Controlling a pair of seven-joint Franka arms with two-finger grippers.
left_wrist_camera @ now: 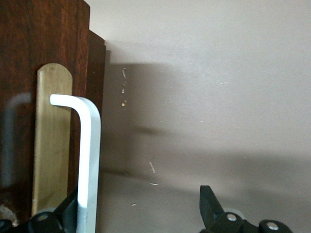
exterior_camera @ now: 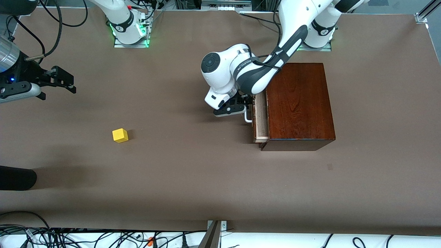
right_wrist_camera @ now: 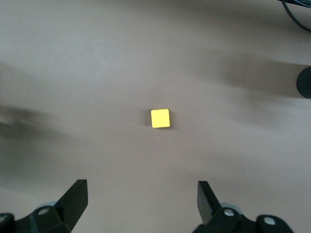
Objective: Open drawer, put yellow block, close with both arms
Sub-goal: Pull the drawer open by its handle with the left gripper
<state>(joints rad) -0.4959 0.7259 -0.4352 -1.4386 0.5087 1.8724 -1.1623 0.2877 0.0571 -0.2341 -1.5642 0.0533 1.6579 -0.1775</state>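
Note:
The dark reddish-brown box point(exterior_camera: 298, 103) stands toward the left arm's end of the table. Its drawer point(exterior_camera: 260, 119) is pulled out a short way, showing a strip of pale wood. My left gripper point(exterior_camera: 241, 107) is in front of the drawer, open, with the white loop handle point(left_wrist_camera: 90, 155) inside its jaws against one finger point(left_wrist_camera: 68, 211); the other finger point(left_wrist_camera: 208, 201) stands well apart from it. The yellow block point(exterior_camera: 120, 135) lies alone on the brown table toward the right arm's end. My right gripper point(exterior_camera: 58, 90) hangs open above the table, the yellow block point(right_wrist_camera: 160, 118) below and ahead of it.
A dark rounded object point(exterior_camera: 17, 177) reaches in at the table's edge at the right arm's end, nearer the front camera than the block. Cables point(exterior_camera: 69, 237) run along the front edge. Open brown tabletop point(exterior_camera: 189, 165) lies between block and box.

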